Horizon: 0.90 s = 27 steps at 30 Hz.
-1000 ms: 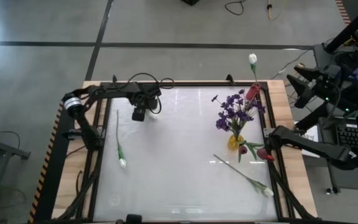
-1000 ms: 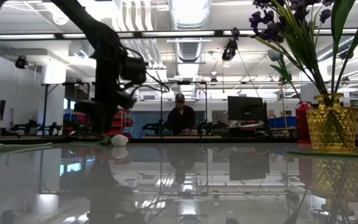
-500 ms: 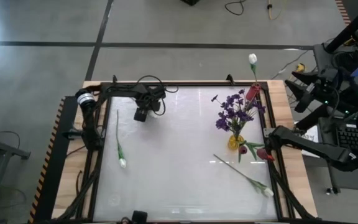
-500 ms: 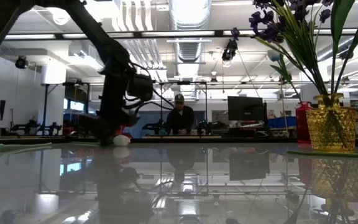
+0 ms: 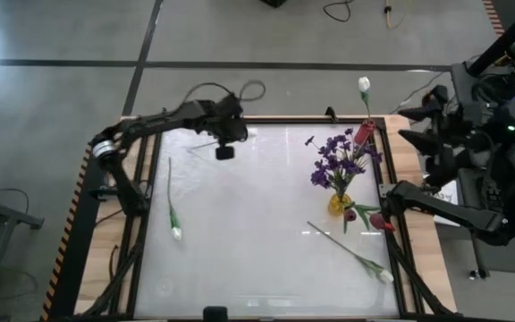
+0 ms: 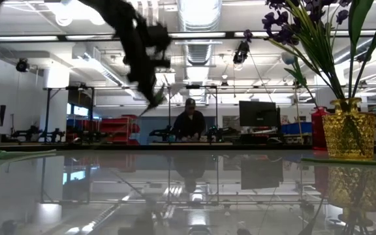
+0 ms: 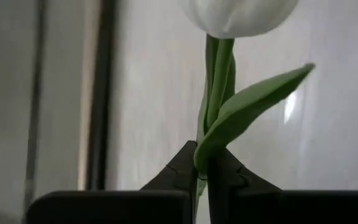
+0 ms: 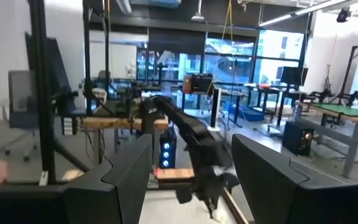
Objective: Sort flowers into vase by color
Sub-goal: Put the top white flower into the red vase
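Observation:
My left gripper [image 5: 224,150] hangs above the table's far left part, shut on a white tulip [image 7: 238,15], whose green stem [image 6: 154,99] slants below the fingers in the low view. A second white tulip [image 5: 176,233] lies flat at the left. A third one [image 5: 384,276] lies at the near right. Purple blossoms [image 5: 336,156] stand in a yellow vase [image 5: 337,205]. A red vase [image 5: 363,134] holds a white tulip [image 5: 363,85]. Dark red buds [image 5: 375,220] lie beside the yellow vase. My right gripper [image 8: 188,177] is open, raised beyond the table's right edge. My left gripper pinches the tulip's green stem [image 7: 202,158] between its two fingertips, a short way below the white bud, where a leaf [image 7: 253,99] branches off. The fingers slant down from above. The tulip is lifted clear of the table, its bud beyond the fingertips.
A black frame [image 5: 147,206] borders the glossy white table top. Wooden strips [image 5: 411,161] run outside it. A person [image 6: 189,124] sits at a desk in the room behind the table. The middle of the table top lies bare.
My left gripper has taken hold of the white tulip that lay by it, then risen and gone toward the far edge and a little right. The tulip has been lifted off the table. My right gripper has turned at the wrist beyond the right edge.

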### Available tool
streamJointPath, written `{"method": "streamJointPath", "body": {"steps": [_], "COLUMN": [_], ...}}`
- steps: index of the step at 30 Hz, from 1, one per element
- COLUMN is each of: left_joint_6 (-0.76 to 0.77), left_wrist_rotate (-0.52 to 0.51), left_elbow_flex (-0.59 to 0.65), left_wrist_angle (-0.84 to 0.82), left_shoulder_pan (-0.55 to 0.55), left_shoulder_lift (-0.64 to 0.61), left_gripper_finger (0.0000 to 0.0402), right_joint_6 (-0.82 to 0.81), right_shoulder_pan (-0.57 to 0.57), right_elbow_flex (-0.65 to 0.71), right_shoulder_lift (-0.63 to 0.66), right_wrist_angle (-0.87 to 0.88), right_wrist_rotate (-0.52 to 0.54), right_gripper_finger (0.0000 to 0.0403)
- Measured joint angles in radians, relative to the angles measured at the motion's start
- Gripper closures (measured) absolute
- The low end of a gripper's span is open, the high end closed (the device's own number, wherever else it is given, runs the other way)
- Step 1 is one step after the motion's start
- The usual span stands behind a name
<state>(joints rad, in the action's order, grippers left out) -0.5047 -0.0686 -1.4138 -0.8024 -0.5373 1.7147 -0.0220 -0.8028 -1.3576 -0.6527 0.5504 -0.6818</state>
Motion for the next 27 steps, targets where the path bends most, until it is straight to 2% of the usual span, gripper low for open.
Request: {"method": "streamJointPath", "body": {"steps": [6, 11, 21, 27], "left_joint_6": [0.151, 0.258, 0.478, 0.55], "left_wrist_rotate": [0.107, 0.135, 0.165, 0.246], "left_elbow_flex": [-0.012, 0.002, -0.017, -0.108], "left_wrist_angle": [0.213, 0.403, 0.779, 0.835], "left_shoulder_pan": [0.048, 0.085, 0.105, 0.104], "left_shoulder_lift": [-0.215, -0.307, -0.276, -0.173], "left_gripper_finger": [0.0401, 0.0401, 0.0401, 0.0402], "right_joint_6": [-0.083, -0.123, -0.044, 0.036], "right_shoulder_pan": [0.0, 0.01, 0.075, 0.085], "right_elbow_flex": [0.095, 0.13, 0.038, -0.019], "right_shoulder_lift": [-0.051, -0.13, -0.403, -0.572], "right_wrist_angle": [-0.201, -0.314, -0.372, -0.358], "right_wrist_rotate": [0.001, 0.0, 0.006, 0.022], "right_gripper_finger": [0.0188, 0.0185, 0.0125, 0.0127]}}
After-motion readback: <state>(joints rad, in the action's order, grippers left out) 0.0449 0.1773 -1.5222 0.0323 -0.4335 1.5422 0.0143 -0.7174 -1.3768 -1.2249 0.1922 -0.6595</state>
